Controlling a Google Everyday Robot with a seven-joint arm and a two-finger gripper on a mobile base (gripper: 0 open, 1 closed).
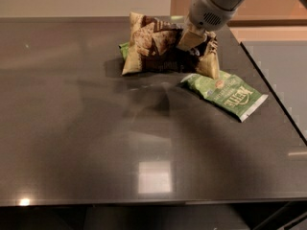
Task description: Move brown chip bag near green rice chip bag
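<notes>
The brown chip bag (158,49) stands at the far middle of the dark table (96,143), cream edges splayed out and chip pictures facing me. My gripper (192,38) comes down from the upper right and is opening at the bag's upper right part. The green rice chip bag (123,50) shows only as a small bright green corner behind the brown bag's left edge, touching it or nearly so; the rest of it is hidden.
A paler green bag with "Kettle" lettering (225,94) lies flat just right of and in front of the brown bag. The table's right edge (268,90) runs diagonally close by, with a lower grey surface beyond it.
</notes>
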